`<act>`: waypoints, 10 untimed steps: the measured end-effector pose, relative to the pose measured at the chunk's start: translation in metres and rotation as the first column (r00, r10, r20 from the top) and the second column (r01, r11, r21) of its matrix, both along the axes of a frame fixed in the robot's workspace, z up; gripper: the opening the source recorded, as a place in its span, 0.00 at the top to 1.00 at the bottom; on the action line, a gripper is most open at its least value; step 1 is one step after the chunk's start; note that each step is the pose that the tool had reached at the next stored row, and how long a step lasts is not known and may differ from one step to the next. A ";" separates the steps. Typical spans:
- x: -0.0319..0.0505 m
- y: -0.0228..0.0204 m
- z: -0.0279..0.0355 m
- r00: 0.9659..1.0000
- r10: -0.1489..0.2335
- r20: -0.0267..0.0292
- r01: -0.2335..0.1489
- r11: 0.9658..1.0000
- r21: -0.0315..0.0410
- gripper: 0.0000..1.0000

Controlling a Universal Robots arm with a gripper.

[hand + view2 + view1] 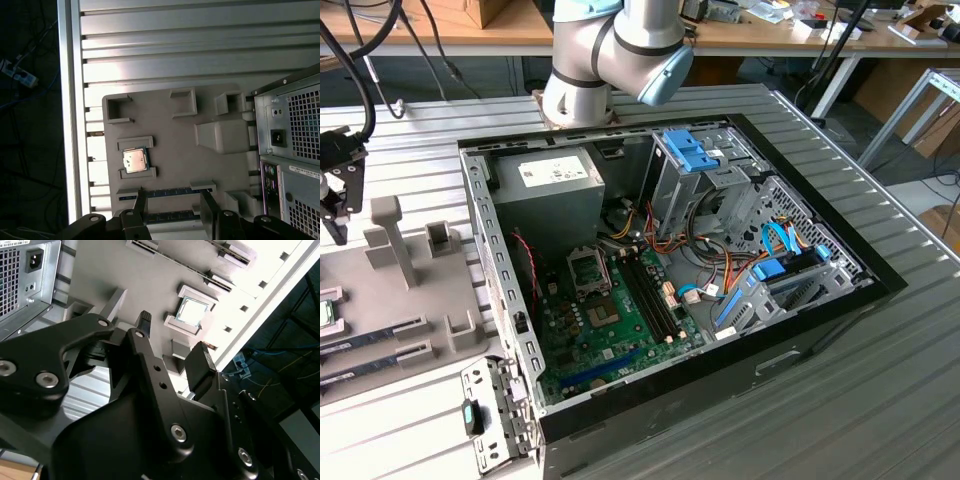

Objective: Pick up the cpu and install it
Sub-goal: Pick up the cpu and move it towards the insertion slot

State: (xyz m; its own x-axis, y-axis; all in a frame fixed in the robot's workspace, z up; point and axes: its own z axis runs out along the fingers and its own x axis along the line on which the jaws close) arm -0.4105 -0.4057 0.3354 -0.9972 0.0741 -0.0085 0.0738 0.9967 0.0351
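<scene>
Gripper was open. In the second wrist view its fingers stood apart with nothing between them. It hung above the grey tray, which sat beside the case, and it touched nothing that could be seen.

The cpu lay flat in its nest on the tray, metal top up, with low raised walls on two sides. The gripper was not over the chip. It stood offset, nearer the memory sticks in the slots next to the nest. The socket on the motherboard appeared open and empty, though it was too small in the exterior view to confirm.

Risks, as judged:
- A descent from this offset could land a finger on a nest wall or a memory stick.
- The thin, flat chip offered little edge to grip, so an off-centre closure could tilt or drop it.
- A skewed or misoriented seating could damage the socket contacts.
</scene>
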 end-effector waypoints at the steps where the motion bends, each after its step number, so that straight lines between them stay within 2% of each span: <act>1: 0.0000 0.0000 0.0000 1.000 0.000 0.000 0.000 1.000 0.000 0.46; 10: 0.0000 0.0000 -0.0018 1.000 0.000 0.000 0.000 1.000 0.000 0.46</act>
State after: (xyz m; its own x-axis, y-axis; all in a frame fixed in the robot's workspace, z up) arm -0.4105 -0.4057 0.3336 -0.9972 0.0741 -0.0084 0.0737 0.9967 0.0350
